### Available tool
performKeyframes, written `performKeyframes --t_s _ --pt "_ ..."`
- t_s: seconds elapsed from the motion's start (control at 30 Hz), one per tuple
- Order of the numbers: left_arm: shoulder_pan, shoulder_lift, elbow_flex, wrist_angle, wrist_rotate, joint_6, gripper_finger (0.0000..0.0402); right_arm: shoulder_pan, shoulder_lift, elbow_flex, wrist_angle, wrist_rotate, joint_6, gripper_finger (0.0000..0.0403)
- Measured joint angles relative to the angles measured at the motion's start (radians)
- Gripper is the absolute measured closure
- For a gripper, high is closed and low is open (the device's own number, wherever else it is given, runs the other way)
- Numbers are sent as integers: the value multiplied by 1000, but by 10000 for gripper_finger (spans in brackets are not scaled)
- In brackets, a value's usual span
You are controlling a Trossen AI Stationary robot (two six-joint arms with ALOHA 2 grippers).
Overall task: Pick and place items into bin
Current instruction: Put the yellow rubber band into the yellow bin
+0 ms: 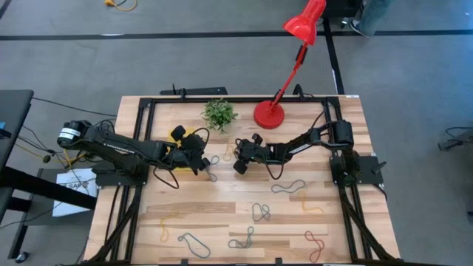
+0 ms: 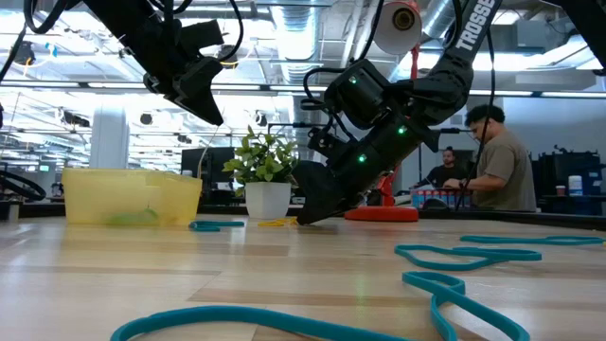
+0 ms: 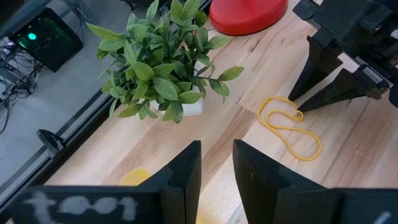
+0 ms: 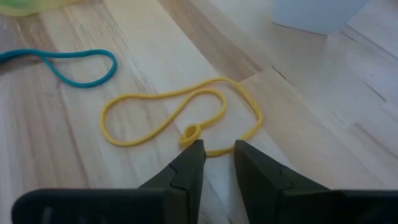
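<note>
Straddling the thin yellow rubber loop (image 4: pixel 180 118): right gripper (image 4: pixel 217 152), narrowly parted, empty; loop extended toward 10 o'clock; left gripper (image 3: pixel 217 165) raised, likewise parted.

Legible text: one item. White capital letters "TROSSEN", partly cut off by the picture's upper edge, are printed lengthwise along the dark link of an arm (image 2: pixel 471 28) in the low view. White marks on the blurred wrist housing in the left wrist view cannot be read. No other labels, numbers or signs are legible.
</note>
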Motion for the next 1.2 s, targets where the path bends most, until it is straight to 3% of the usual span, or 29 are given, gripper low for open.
performKeyframes --t_s 0.17,0.37,0.57,0.9,1.2 --pt "0 0 0 0 0 0 317 0 1 0 10 -3 -4 330" --pt "0 0 0 0 1 -1 317 9 1 0 18 -19 -54 396" --pt "0 0 0 0 3 -2 317 52 -18 -3 67 -52 -98 401" --pt "0 0 0 0 8 7 317 149 -198 1 84 -23 -180 402" --pt "0 0 0 1 90 25 317 138 -192 0 -72 2 -196 388"
